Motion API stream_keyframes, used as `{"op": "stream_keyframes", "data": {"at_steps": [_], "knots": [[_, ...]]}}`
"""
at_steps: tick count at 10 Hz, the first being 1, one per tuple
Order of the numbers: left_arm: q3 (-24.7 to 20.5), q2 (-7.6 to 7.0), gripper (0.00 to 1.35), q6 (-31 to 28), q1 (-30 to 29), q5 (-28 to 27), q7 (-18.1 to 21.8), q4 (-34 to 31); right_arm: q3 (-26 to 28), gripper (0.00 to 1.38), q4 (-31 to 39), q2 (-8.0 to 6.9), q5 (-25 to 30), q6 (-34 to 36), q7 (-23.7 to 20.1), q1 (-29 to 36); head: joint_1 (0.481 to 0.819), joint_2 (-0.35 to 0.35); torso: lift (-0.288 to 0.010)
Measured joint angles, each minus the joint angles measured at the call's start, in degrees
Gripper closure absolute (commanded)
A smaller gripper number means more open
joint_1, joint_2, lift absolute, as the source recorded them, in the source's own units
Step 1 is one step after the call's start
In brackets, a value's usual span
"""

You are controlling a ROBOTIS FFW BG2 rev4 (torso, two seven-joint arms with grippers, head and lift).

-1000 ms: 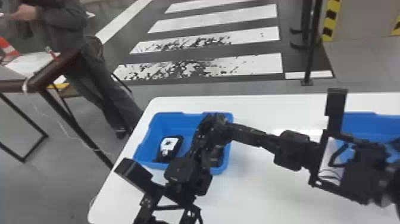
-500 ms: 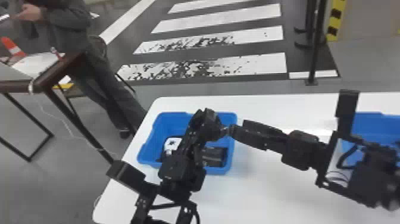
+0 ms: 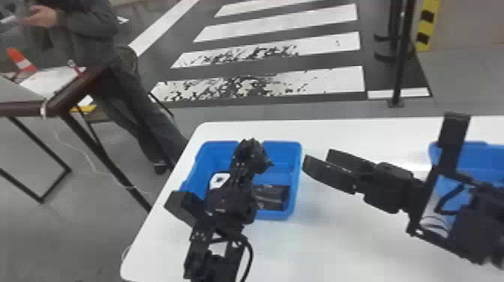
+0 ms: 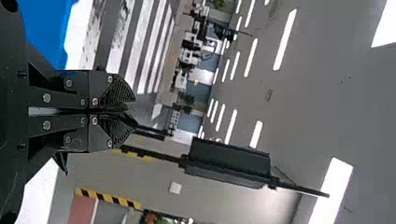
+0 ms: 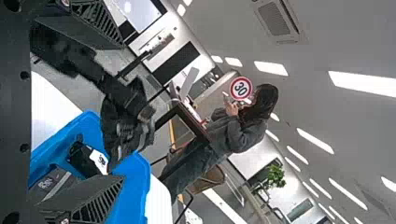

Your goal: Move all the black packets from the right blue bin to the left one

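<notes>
I have both arms in my head view, with 2 blue bins on the white table (image 3: 360, 247). My left gripper (image 3: 250, 152) hangs above the left blue bin (image 3: 294, 180), its 2 fingers pressed together with nothing between them. The arm behind it comes up from the bottom edge and covers part of that bin.

My right gripper (image 3: 318, 158) is empty and spread wide, its fingers pointing toward the left blue bin, the tips just right of its rim. The arm reaches in from the right edge, across part of the right blue bin (image 3: 495, 157); I can't tell what lies inside that bin.

I can make out 2 black packets in the left blue bin: the white-labelled packet (image 3: 217, 180) on the left side, partly behind my left arm, and the darker packet (image 3: 272, 197) near the right wall, toward me.

Beyond the table I see a striped crossing (image 3: 326, 80) on the floor and a black post (image 3: 400, 67).
</notes>
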State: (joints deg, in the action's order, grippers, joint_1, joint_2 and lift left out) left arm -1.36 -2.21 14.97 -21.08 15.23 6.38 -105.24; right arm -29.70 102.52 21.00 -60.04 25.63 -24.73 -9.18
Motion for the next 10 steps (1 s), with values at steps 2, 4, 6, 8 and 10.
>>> {"op": "stream_keyframes", "data": {"at_steps": [2, 4, 6, 8, 10], "knots": [[-1.1, -0.48, 1.21, 5.2, 6.8, -5.5, -2.2, 11.9, 0.1, 0.02, 0.1, 0.00, -0.4, -0.2, -0.4, 0.1, 0.695, 0.350, -0.140], [-1.0, -1.01, 0.67, 7.8, 8.6, -6.6, -5.4, 16.0, 0.7, 0.05, 0.0, 0.00, -0.4, -0.5, -1.0, 0.5, 0.695, 0.350, -0.140], [1.9, -1.12, 0.03, 9.4, 7.9, -1.6, -5.5, 16.5, 2.3, 0.06, -0.5, 0.00, 0.1, -2.5, -1.8, 1.5, 0.695, 0.350, -0.140], [5.2, -1.26, 0.08, 14.9, 7.3, 1.4, -4.2, 16.4, 5.1, 0.08, -0.5, -0.04, 3.1, -5.3, -2.4, 2.5, 0.695, 0.299, -0.140], [7.0, -1.16, 0.08, 20.1, 3.7, 5.8, -3.2, 11.8, 9.9, 0.09, 1.0, -0.58, 9.1, -4.8, -1.7, 3.6, 0.695, 0.269, -0.140]]}}
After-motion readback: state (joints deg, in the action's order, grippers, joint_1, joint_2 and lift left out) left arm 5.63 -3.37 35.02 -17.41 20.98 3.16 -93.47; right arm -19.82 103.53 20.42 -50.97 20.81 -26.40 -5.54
